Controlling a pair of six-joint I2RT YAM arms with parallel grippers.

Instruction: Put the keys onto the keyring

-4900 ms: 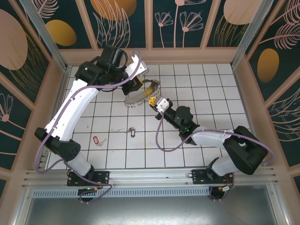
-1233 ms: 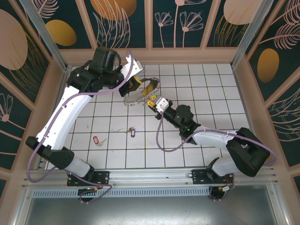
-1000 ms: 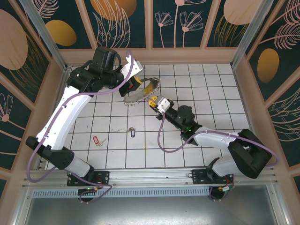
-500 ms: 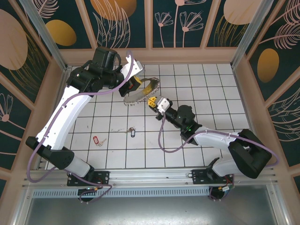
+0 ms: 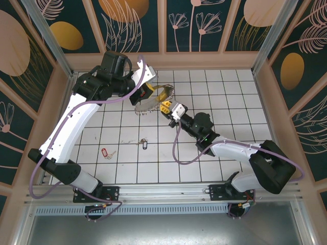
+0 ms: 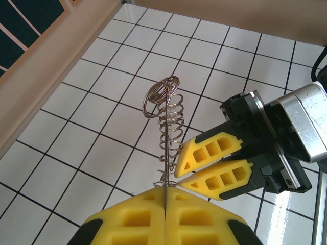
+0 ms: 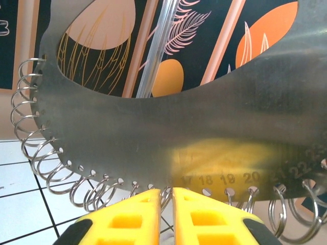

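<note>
While the left gripper point(image 6: 165, 201) clamps the keyring point(image 7: 153, 132) edge-on above the far surface point(image 5: 230, 102) and the right gripper point(image 6: 178, 176) sits nearly together at one of its rings, pinching or not I cannot tell, a sideways tug could wrench it loose, the keys point(image 5: 143, 145) lying nearer, unthreaded.

Both arms stretch forward, their grippers close together.
Left gripper point(image 6: 165, 198) is clamped tight; right gripper point(image 6: 180, 175) points at it, fingers a narrow slit apart.
</note>
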